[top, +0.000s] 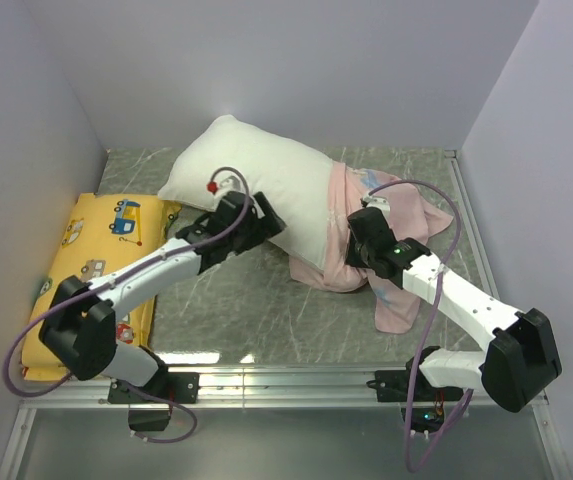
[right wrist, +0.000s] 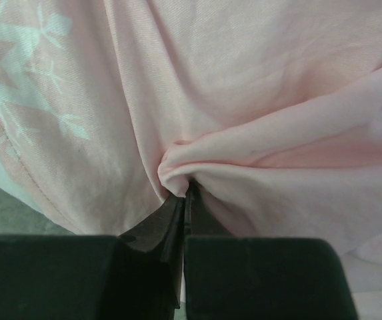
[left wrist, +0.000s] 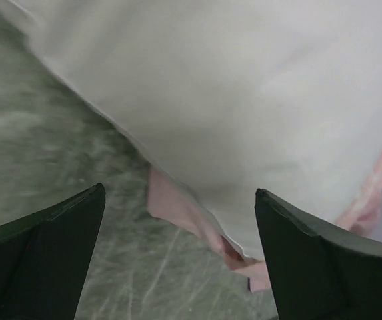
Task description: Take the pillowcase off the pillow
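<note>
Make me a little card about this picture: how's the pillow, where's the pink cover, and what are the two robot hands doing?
pillow: white, mostly bare, lying on the table
pillowcase: pink, bunched over the pillow's right end
left gripper: jaws wide open at the pillow's near edge, holding nothing
right gripper: jaws shut on a pinch of pillowcase
also there: yellow pillow at the far left

Diffuse, even overhead light with soft shadows. Glare patches mark the table (top: 246, 300) near the arm bases. Beyond the left fingers (left wrist: 51, 260), the pillow (left wrist: 244, 100) and table are blurred. Ahead of the dark right fingers (right wrist: 77, 280), the pillowcase (right wrist: 257, 100) folds are sharp.
</note>
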{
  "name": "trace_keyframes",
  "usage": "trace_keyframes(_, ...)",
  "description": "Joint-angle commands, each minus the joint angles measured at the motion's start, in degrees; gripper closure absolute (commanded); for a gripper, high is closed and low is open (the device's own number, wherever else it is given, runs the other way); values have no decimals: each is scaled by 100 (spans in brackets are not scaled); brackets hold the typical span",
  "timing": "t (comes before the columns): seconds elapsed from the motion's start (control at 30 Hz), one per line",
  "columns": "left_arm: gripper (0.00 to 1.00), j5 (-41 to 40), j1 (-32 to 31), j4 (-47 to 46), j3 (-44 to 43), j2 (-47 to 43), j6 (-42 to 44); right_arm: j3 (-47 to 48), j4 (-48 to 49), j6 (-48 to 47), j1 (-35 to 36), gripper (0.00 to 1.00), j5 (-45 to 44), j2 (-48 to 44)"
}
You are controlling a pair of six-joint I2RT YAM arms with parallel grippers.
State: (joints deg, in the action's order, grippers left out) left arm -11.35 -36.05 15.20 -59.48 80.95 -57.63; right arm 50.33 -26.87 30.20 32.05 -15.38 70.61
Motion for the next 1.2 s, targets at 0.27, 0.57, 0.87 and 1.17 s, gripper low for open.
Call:
trace_keyframes(0.27, 5, 37, -728, -2794, 174, 1247, -917, 153, -318, -31, 20, 100, -211, -433)
trace_keyframes(0.57, 100, -157, -684, -2399, -143, 1433, -794, 724, -855, -180, 55, 43, -72, -1320)
trace_keyframes(0.87, 100, -157, -684, -2188, -300, 1248, -698, 988, -601, -304, 697, 25, -211, -268)
trace_keyframes(1.17, 100, -218, -675, -1952, -292, 941, -557, 1287, -424, -155, 785, 21, -1035, 744)
